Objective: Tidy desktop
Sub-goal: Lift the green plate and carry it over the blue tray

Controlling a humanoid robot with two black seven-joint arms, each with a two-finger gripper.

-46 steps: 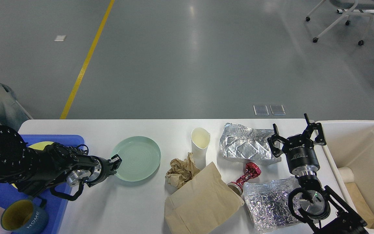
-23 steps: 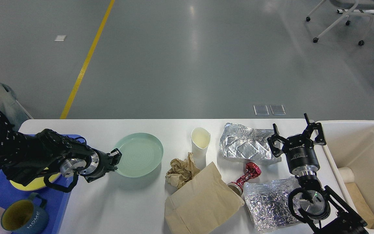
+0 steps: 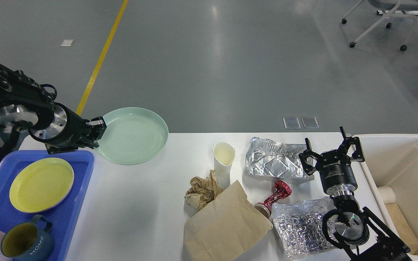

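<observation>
The white desktop (image 3: 132, 203) fills the lower half of the head view. My left gripper (image 3: 98, 131) is shut on the left rim of a pale green plate (image 3: 132, 135) and holds it in the air above the desktop's far left edge, next to the blue tray (image 3: 82, 188). My right gripper (image 3: 330, 146) is open and empty, fingers spread, above the desktop's right end, beside a crumpled foil tray (image 3: 272, 163).
The blue tray holds a yellow plate (image 3: 41, 185) and two mugs (image 3: 25, 243). On the desktop lie a white paper cup (image 3: 224, 159), crumpled brown paper (image 3: 201, 190), a brown paper bag (image 3: 225, 226), a crushed red can (image 3: 276, 195) and crumpled foil (image 3: 301, 226). A cream bin (image 3: 401, 174) stands at the right.
My left gripper has lifted the green plate off the desktop and carried it straight up. The yellow plate is now uncovered. The right arm has not moved.
</observation>
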